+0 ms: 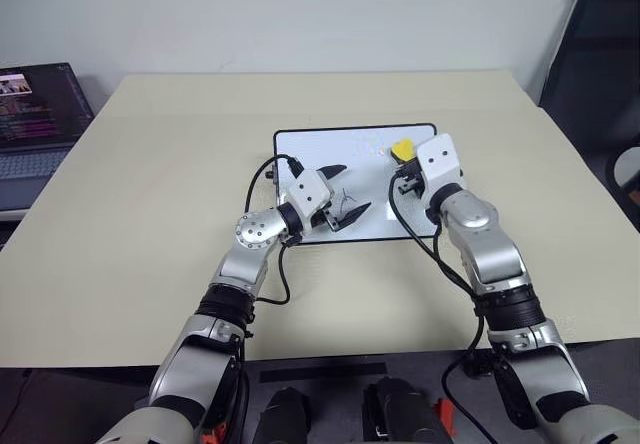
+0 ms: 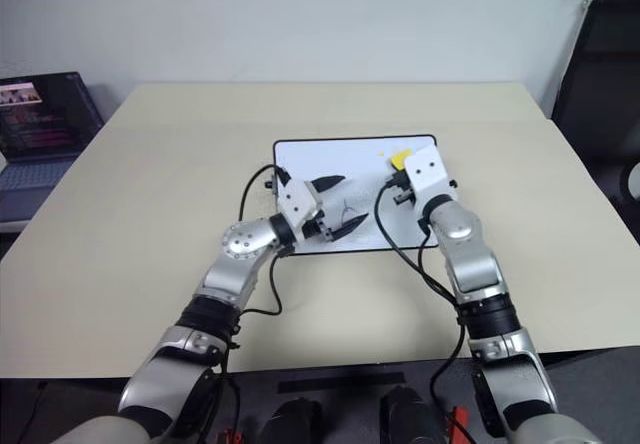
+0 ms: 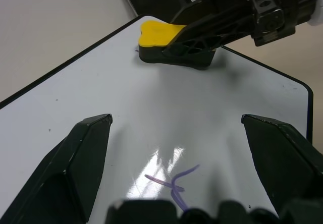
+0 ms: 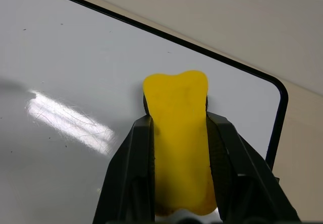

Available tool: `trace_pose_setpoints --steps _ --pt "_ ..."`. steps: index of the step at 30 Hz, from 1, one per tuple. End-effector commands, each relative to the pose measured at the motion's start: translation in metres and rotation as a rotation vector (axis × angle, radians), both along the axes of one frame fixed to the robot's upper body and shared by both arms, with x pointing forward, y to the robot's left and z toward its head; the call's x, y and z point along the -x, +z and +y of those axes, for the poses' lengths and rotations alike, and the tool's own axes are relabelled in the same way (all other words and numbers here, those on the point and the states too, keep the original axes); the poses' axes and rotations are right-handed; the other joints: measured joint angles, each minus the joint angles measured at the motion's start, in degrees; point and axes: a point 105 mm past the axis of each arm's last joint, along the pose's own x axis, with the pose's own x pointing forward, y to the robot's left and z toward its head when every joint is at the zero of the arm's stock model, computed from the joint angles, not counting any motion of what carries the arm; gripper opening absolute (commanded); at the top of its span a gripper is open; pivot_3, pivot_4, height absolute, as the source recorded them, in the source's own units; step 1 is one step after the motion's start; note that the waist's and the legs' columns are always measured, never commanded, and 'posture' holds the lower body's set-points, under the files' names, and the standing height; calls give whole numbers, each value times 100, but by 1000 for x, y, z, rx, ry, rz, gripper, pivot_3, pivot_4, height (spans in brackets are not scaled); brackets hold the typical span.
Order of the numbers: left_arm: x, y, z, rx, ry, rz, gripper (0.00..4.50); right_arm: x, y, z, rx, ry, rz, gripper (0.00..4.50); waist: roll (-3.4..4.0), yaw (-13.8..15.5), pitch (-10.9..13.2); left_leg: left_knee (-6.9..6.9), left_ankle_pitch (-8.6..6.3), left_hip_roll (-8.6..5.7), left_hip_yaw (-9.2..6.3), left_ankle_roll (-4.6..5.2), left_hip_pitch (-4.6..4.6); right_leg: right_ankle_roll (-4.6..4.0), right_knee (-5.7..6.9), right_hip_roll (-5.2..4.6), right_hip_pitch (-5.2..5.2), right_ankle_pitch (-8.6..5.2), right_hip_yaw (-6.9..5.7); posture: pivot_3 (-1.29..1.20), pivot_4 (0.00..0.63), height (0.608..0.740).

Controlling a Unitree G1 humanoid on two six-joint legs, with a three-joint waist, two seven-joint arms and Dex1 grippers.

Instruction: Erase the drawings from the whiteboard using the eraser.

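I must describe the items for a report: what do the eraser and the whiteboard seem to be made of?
The small yellow eraser with a black base: its top looks like matte moulded plastic or dense foam, smooth and without glare; the look leaves it open. The rectangular white board with a thin black frame: glossy coated surface, since it mirrors a bright light patch; the frame seems to be plastic.

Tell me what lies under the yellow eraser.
The eraser, clamped in the right gripper, sits on the whiteboard near a far corner. Bare white surface shows around it; anything beneath its black base is covered.
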Motion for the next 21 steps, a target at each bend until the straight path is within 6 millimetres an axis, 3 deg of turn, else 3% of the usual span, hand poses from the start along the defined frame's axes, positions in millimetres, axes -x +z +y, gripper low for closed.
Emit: trace_pose_setpoints --steps 1,12,16,21 --pt "1 11 -2 14 -10 -44 4500 -6 4 0 4 -15 -12 1070 0 -9 0 0 0 0 0 0 1 0 1 0 0 0 0 0 150 740" --pt "3 10 0 8 -8 -39 4500 -9 1 14 -15 19 -5 1070 1 -43 1 -4 0 3 0 0 -1 -1 -1 2 -1 0 1 0 150 740" --pt "4 9 0 8 -7 -36 4500 -1 -12 11 -13 20 37 1070 1 -42 0 -4 0 4 0 0 0 -1 -1 2 -1 0 1 0 150 740" --pt "5 8 0 9 -8 -33 4500 16 -45 2 10 19 169 1070 1 -38 0 -4 0 4 -2 0 0 -1 -2 1 0 -1 0 0 150 740"
